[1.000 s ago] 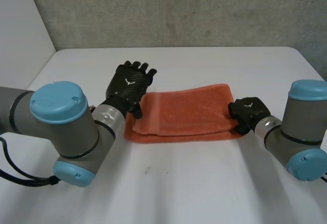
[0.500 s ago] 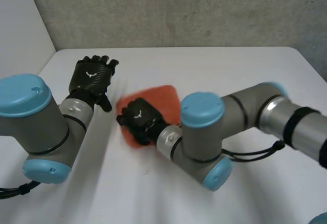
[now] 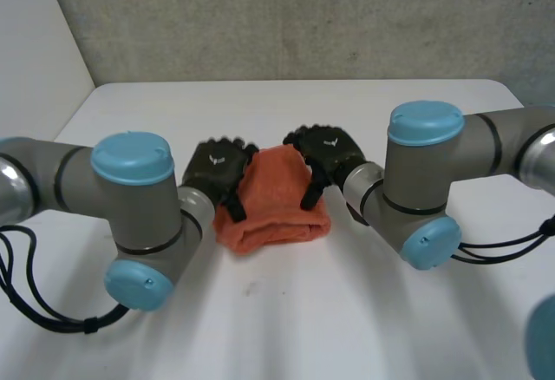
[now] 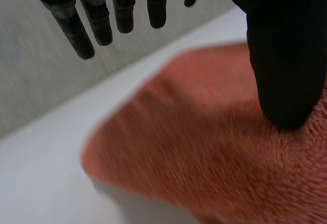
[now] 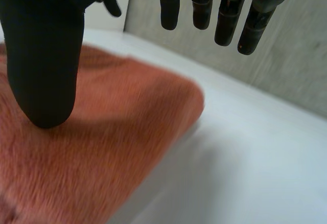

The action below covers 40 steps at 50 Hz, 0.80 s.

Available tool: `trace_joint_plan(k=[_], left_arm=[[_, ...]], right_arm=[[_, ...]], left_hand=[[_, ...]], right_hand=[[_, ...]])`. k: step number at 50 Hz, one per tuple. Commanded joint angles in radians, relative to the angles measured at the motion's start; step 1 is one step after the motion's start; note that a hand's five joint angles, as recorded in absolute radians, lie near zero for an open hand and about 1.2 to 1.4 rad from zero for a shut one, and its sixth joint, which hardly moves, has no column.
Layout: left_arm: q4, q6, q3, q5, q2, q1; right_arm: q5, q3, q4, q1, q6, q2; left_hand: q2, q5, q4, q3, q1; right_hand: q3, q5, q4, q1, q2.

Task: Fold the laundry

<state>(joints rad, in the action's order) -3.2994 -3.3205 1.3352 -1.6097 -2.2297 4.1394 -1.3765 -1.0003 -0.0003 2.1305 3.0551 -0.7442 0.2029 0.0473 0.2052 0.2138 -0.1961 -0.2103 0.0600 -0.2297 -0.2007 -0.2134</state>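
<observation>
An orange towel point(image 3: 273, 211) lies folded into a small, thick bundle at the middle of the white table point(image 3: 286, 319). The left hand point(image 3: 217, 165) sits at the bundle's left edge and the right hand point(image 3: 325, 148) at its far right corner. Each hand's fingers are straight and spread, gripping nothing. In the wrist views each thumb tip rests on the pile. The step appears to be flattening the fold. Doing it well likely means pressing evenly from both sides, then lifting straight off so the layers do not shift.
</observation>
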Motion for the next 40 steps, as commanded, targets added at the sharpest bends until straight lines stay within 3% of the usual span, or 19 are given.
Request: trace_joint_plan(k=[1,8,14,19,23,27,32,40], left_arm=[[0.07,0.007,-0.013,-0.027,-0.064,0.019],[0.081,0.006,-0.005,-0.044,-0.018,0.028],[0.083,0.01,-0.005,-0.041,0.122,0.03],[0.083,0.012,-0.01,-0.041,0.235,0.047],[0.106,0.013,-0.019,-0.041,0.353,0.12],[0.165,0.025,-0.047,-0.039,0.423,0.159],[0.244,0.081,-0.054,-0.012,0.482,0.194],[0.253,0.144,-0.019,0.056,0.509,0.199]], right_arm=[[0.008,0.21,0.219,-0.001,-0.015,0.176],[0.022,0.262,0.27,-0.003,-0.021,0.174],[0.01,0.249,0.264,-0.003,-0.015,0.062],[-0.074,0.14,0.175,-0.047,-0.009,-0.111],[-0.208,-0.012,0.057,-0.109,-0.021,-0.323],[-0.249,-0.108,0.007,-0.147,-0.022,-0.441],[-0.246,-0.191,0.014,-0.188,-0.035,-0.512],[-0.243,-0.251,0.014,-0.207,-0.041,-0.538]], left_hand=[[-0.013,-0.032,-0.015,-0.024,0.006],[-0.028,-0.046,-0.03,-0.038,0.021],[-0.028,-0.047,-0.031,-0.039,0.022],[-0.028,-0.047,-0.031,-0.039,0.022],[-0.025,-0.044,-0.027,-0.036,0.018],[-0.028,-0.047,-0.031,-0.039,0.022],[-0.028,-0.047,-0.031,-0.039,0.022],[-0.028,-0.047,-0.031,-0.039,0.022]], right_hand=[[0.036,-0.06,0.055,0.026,0.039],[0.036,-0.06,0.055,0.026,0.039],[0.036,-0.06,0.055,0.026,0.039],[0.036,-0.06,0.055,0.026,0.039],[0.036,-0.06,0.055,0.026,0.039],[0.036,-0.06,0.055,0.026,0.039],[0.036,-0.06,0.055,0.026,0.039],[0.036,-0.06,0.055,0.026,0.039]])
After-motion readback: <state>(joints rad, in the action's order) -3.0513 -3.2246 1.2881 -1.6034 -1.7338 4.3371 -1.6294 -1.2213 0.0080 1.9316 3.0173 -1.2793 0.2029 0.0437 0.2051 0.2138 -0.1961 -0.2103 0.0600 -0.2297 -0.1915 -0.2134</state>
